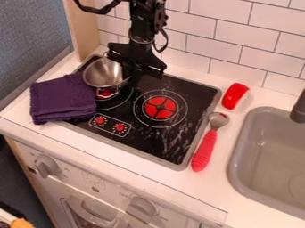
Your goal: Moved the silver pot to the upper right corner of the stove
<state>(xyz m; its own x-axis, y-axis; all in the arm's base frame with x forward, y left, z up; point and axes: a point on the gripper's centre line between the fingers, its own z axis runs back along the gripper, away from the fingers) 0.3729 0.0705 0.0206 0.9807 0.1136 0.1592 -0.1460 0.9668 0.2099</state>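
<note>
Firstly, one silver pot (102, 73), open-topped, sits at the rear left of the stove (199, 95), a purple cloth (62, 100) close beside it. Item two: one black hand (131, 78), at the pot's right rim; I cannot tell whether it is clenched there or released. Step in hand, as judged: securing the rim for transfer. Method advised: a firm pinch, a modest lift (enough to clear the surface, no more), then a slow, level carry along the rear edge to the upper right corner, clear of the tiled wall (238, 33). Base flat before letting go.
</note>
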